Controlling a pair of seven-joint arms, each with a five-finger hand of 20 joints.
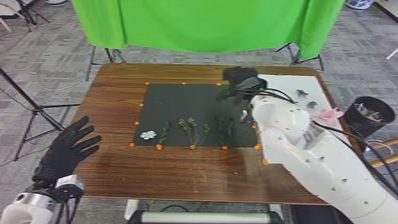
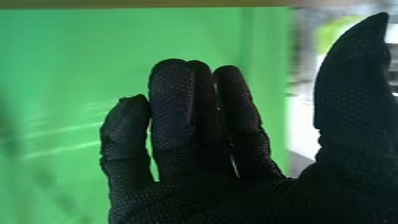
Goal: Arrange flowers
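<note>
The fingers (image 2: 173,105) of the right hand (image 1: 241,77) are straight and released, lying close together, with the thumb set apart from them. That hand is at the far right part of the dark mat (image 1: 178,102), by the far left side of the white sheet (image 1: 275,82); its arm runs over the sheet from the near right. On the sheet, right of the arm, are small dark pieces (image 1: 302,93), and nearer, toward the table's right edge, is a pink flower (image 1: 327,115).

Across the near part of the mat, thin green sprigs (image 1: 187,126) lie side by side. A white flower (image 1: 147,135) lies left of them, at the mat's near left corner. Orange markers (image 1: 160,147) line the mat's edges.

The left hand (image 1: 60,152) is at the near left edge of the table (image 1: 120,175), its fingers extended and spread, grasping nothing. A black bin (image 1: 368,122) with things in it stands right of the table. A green cloth (image 1: 209,25) hangs beyond the table's far edge.
</note>
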